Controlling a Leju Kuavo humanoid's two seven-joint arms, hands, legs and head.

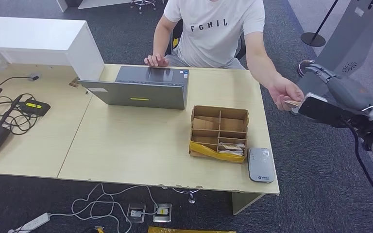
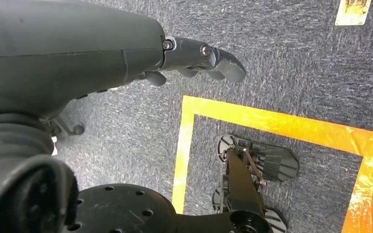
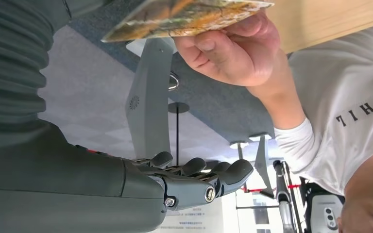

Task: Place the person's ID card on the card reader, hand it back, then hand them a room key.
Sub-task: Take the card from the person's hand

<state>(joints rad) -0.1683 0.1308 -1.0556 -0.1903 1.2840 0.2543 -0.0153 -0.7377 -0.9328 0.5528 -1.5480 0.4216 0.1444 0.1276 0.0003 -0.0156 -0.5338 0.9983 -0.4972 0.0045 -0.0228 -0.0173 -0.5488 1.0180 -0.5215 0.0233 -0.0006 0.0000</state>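
A person in a white T-shirt (image 1: 213, 29) sits behind the desk and reaches one hand (image 1: 284, 93) out past its right end, pinching a patterned card (image 1: 291, 103). My right hand (image 1: 342, 90) hovers just beside that hand. In the right wrist view the card (image 3: 184, 14) sits in the person's fingers (image 3: 233, 48), while my right hand's fingers (image 3: 199, 177) stretch out well apart from it, holding nothing; my thumb is hidden. The grey card reader (image 1: 261, 164) lies at the desk's front right corner. My left hand (image 2: 194, 58) hangs over the carpet, fingers loosely extended and empty.
A compartmented cardboard box (image 1: 218, 127) with cards in its front slot stands left of the reader. A grey laptop (image 1: 141, 87) lies mid-desk, and cables and chargers (image 1: 9, 116) at the left. A grey stand (image 1: 349, 34) rises behind my right hand.
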